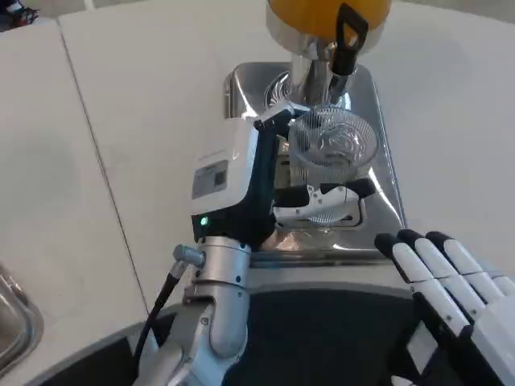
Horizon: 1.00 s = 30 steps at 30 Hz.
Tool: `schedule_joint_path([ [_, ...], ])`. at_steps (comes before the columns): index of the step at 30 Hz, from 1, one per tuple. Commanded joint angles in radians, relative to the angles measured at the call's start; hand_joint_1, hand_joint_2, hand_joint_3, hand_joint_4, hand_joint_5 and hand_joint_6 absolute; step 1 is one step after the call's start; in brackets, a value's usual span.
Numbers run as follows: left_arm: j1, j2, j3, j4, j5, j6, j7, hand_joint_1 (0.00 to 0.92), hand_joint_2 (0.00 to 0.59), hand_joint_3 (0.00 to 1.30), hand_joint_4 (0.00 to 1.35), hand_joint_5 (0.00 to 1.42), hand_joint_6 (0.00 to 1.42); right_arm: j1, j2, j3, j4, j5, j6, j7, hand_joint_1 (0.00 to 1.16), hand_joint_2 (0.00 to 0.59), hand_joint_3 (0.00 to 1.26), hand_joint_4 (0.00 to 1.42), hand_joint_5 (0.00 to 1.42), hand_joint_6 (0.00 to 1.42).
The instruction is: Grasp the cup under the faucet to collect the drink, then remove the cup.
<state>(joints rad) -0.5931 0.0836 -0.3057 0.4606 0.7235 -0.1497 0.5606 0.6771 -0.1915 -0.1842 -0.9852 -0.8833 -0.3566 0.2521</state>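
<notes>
Clear ribbed plastic cup (pixel 332 145), held upright above the shiny steel drip tray (pixel 385 173) near the table's far edge, right under the black faucet (pixel 349 39) of the orange-filled dispenser (pixel 326 12). Grasped from the left by the left hand (pixel 265 181), fingers wrapped around its wall. Right hand (pixel 451 277) released, fingers straight, at the near edge of the white table (pixel 137 121).

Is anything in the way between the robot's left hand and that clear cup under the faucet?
Nothing visible. The left hand already wraps the cup, fingers on both sides. The cup sits over the shiny tray, below the black faucet. The right hand waits near the table edge, apart from it.
</notes>
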Motion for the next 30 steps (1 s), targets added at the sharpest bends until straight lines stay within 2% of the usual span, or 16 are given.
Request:
schedule_joint_path([
  [1,-0.02,-0.018,-0.011,0.01,0.011,0.016,0.038,0.763,0.0,1.09,1.05,1.3,1.42,0.013,0.007,0.005,-0.006,-0.011,0.002,0.005,0.17,0.586,0.0,0.0,0.0,0.14],
  [13,-0.061,-0.03,-0.033,0.08,0.025,0.069,0.104,0.757,0.0,1.1,1.02,1.28,1.42,0.002,0.005,0.013,-0.014,-0.006,0.018,0.03,0.18,0.586,0.0,0.0,0.0,0.14],
  [22,-0.092,-0.019,-0.023,0.134,0.009,0.047,0.134,0.75,0.0,1.04,1.05,1.26,1.42,-0.011,0.002,0.019,-0.009,-0.003,0.027,0.041,0.19,0.586,0.0,0.0,0.0,0.16],
  [24,-0.092,-0.014,-0.024,0.138,0.007,0.04,0.131,0.739,0.0,0.95,1.04,1.21,1.42,-0.012,0.002,0.021,-0.006,-0.003,0.027,0.041,0.19,0.586,0.0,0.0,0.01,0.16],
  [25,-0.091,-0.01,-0.027,0.139,0.009,0.036,0.123,0.733,0.0,0.88,0.98,1.16,1.42,-0.013,0.002,0.022,-0.005,-0.004,0.028,0.041,0.19,0.586,0.0,0.0,0.01,0.16],
  [26,-0.09,-0.007,-0.03,0.14,0.008,0.033,0.116,0.707,0.0,0.78,0.85,1.07,1.31,-0.016,0.001,0.024,-0.002,-0.003,0.03,0.042,0.19,0.586,0.0,0.0,0.01,0.16],
  [27,-0.089,-0.003,-0.032,0.14,0.008,0.028,0.111,0.635,0.0,0.6,0.66,0.98,1.19,-0.02,0.0,0.025,0.001,-0.002,0.032,0.043,0.19,0.586,0.0,0.0,0.02,0.16],
  [28,-0.089,-0.001,-0.034,0.14,0.007,0.026,0.108,0.548,0.009,0.46,0.54,0.91,1.15,-0.025,-0.001,0.026,0.004,-0.002,0.034,0.044,0.19,0.586,0.0,0.0,0.02,0.17],
  [29,-0.089,0.003,-0.037,0.141,0.007,0.021,0.103,0.457,0.016,0.38,0.45,0.87,1.11,-0.031,-0.002,0.026,0.006,-0.001,0.037,0.045,0.19,0.586,0.0,0.0,0.02,0.17],
  [30,-0.09,0.007,-0.04,0.143,0.007,0.017,0.094,0.416,0.019,0.32,0.38,0.83,1.05,-0.034,-0.002,0.026,0.008,-0.001,0.039,0.046,0.19,0.586,0.0,0.0,0.02,0.17],
])
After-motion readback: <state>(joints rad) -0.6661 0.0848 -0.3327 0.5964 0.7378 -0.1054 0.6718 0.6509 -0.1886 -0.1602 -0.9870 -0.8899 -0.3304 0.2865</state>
